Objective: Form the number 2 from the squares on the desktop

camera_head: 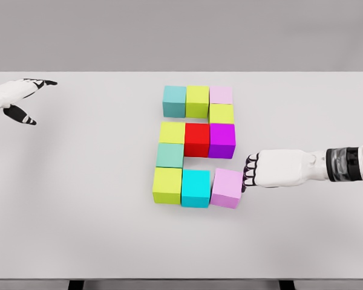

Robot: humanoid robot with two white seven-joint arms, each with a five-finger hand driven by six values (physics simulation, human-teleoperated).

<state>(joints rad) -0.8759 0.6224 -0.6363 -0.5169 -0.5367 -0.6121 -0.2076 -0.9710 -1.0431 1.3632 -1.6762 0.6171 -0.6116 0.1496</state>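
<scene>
Writing: I can read no letters, brands or labels on the blocks, the arms or the table; every face is plain colour.
Table: a broad, pale grey table (78, 199) fills most of the view, with a grey wall behind it.
Around the blocks: nothing else lies on the table near them, and only the two arms reach over it.
Blocks, top row: a teal block (175, 100), a lime block (197, 101) and a pale pink block (221, 94) sit side by side, touching.
Right side, upper: a yellow-green block (221, 113) sits just below the pale pink one.
Middle row: a yellow block (172, 132), a red block (197, 139) and a purple block (222, 140) stand in a line, touching.
Left side, lower: a sea-green block (170, 155) sits under the yellow one.
Bottom row: a lime-yellow block (167, 185) and a cyan block (196, 188) touch; a lilac block (227, 188) is just beside the cyan one, turned slightly askew.
Place: the group stands near the middle of the table, a little right of centre.
Right hand: the right hand (251, 171) comes in from the right edge, fingers curled, dark fingertips (249, 175) against the lilac block's right side, gripping nothing.
Left hand: the left hand (18, 96) hovers at the far left, well apart from the blocks, fingers spread and holding nothing.
</scene>
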